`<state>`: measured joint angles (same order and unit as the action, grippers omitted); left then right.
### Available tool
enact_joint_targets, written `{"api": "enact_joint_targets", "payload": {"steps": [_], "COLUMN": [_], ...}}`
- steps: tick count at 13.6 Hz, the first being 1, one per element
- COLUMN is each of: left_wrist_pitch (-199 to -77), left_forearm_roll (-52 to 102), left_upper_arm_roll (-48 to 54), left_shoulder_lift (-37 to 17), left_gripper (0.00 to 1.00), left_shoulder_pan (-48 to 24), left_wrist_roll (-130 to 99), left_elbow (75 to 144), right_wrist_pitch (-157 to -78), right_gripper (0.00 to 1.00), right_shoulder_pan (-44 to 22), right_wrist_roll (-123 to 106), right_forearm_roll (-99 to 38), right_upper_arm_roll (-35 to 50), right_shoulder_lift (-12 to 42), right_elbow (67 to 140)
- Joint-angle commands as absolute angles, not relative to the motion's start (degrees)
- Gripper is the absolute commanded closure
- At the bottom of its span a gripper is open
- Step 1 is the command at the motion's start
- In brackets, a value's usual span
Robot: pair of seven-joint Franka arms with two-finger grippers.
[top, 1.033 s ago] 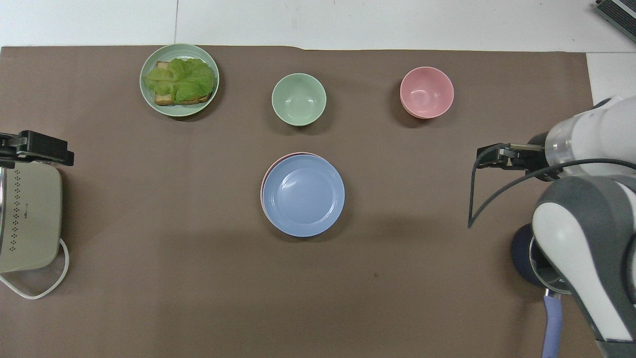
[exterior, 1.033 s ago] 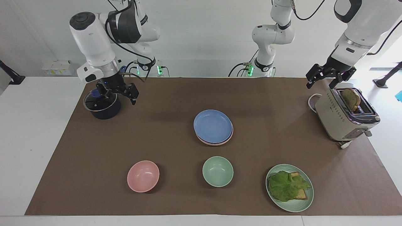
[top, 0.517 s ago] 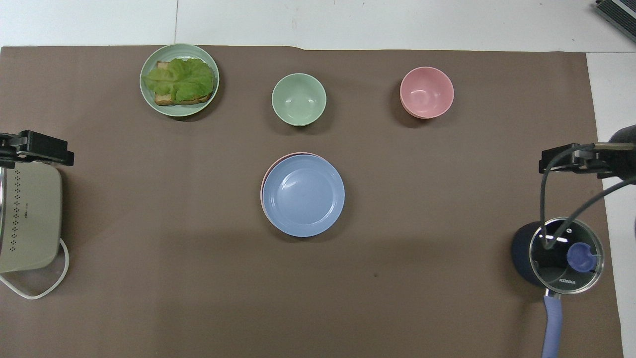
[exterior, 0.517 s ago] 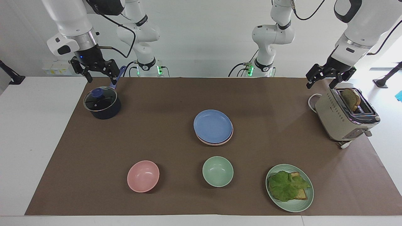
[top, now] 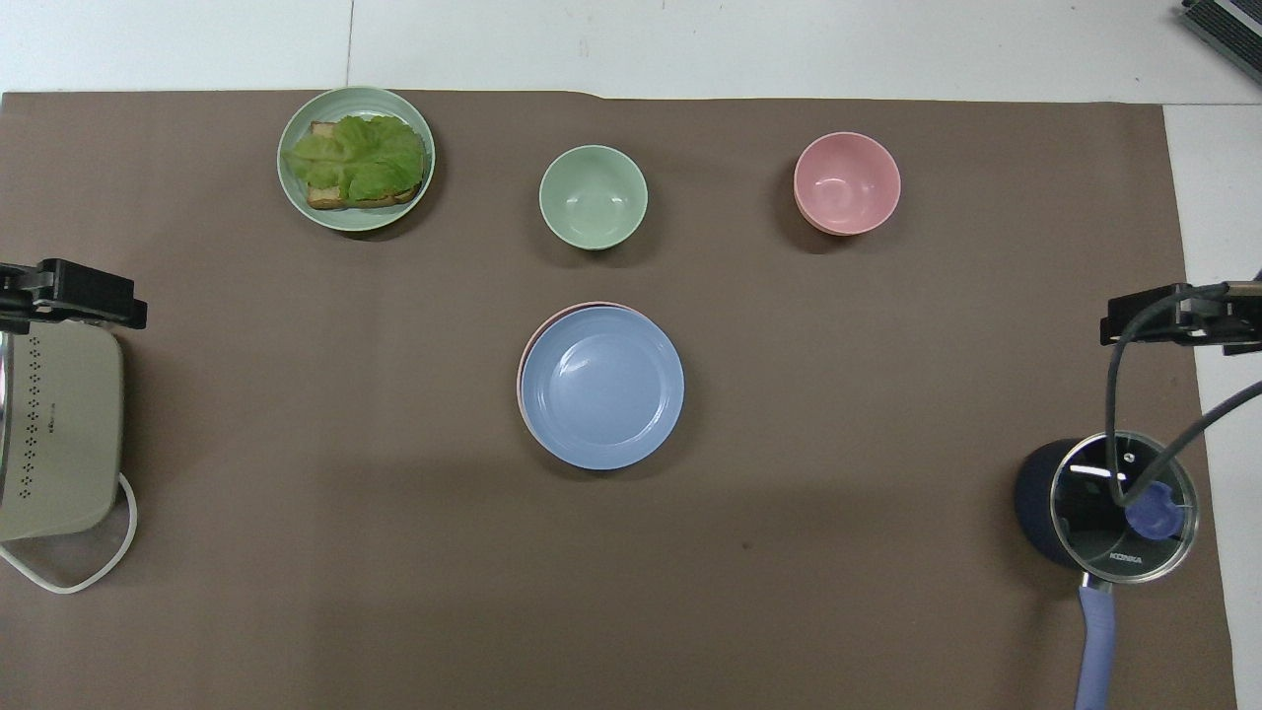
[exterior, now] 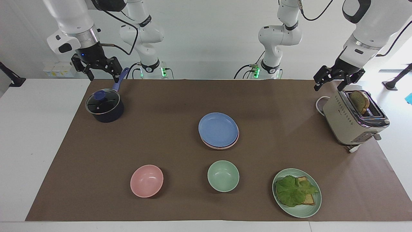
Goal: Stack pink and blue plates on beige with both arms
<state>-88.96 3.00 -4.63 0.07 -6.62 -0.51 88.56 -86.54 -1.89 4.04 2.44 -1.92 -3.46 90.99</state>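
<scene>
Near the middle of the brown mat, the round matte blue plate (exterior: 218,129) sits on the pale pink plate (exterior: 236,139), slightly off-centre; the beige plate underneath is hidden, so I cannot confirm it. Both the left gripper (exterior: 333,78), over the mat's edge by the beige toaster (exterior: 354,120), and the right gripper (exterior: 97,66), above the dark lidded saucepan (exterior: 104,106), hang wide open, empty. A knock could slide the crooked stack.

White arms (exterior: 370,29), blk cables, joints

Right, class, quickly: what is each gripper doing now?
Left gripper: open, empty, raised over the toaster.
Right gripper: open, empty, raised above the pot.
</scene>
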Motion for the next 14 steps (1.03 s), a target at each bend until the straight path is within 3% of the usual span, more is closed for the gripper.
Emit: {"api": "enact_joint_targets", "payload": {"steps": [1, 5, 14], "left_wrist_pitch": [-88.2, -88.2, -88.2], "left_forearm_roll": [2.0, 1.9, 2.0], "left_upper_arm_roll": [-4.5, -4.5, -4.5], "left_shoulder_lift": [0.4, 0.4, 0.4], "left_gripper": [0.00, 0.00, 0.00], "left_shoulder_pan": [-6.6, -6.6, -6.6], "left_wrist_roll": [0.0, 0.0, 0.0], "left_elbow": [88.7, 88.7, 88.7], "right_wrist_pitch": [-87.1, -87.4, -86.7], "right_gripper": [0.00, 0.00, 0.00], "right_shoulder_pan": [-0.9, -1.1, -1.4], "right_wrist_roll": [1.6, 2.5, 3.7], "right_forearm_roll": [2.6, 2.4, 2.4], "right_upper_arm_roll": [-1.3, -1.2, -1.1], "right_shoulder_lift": [-4.1, -7.1, -6.9], "right_elbow": [91.7, 95.8, 95.2]}}
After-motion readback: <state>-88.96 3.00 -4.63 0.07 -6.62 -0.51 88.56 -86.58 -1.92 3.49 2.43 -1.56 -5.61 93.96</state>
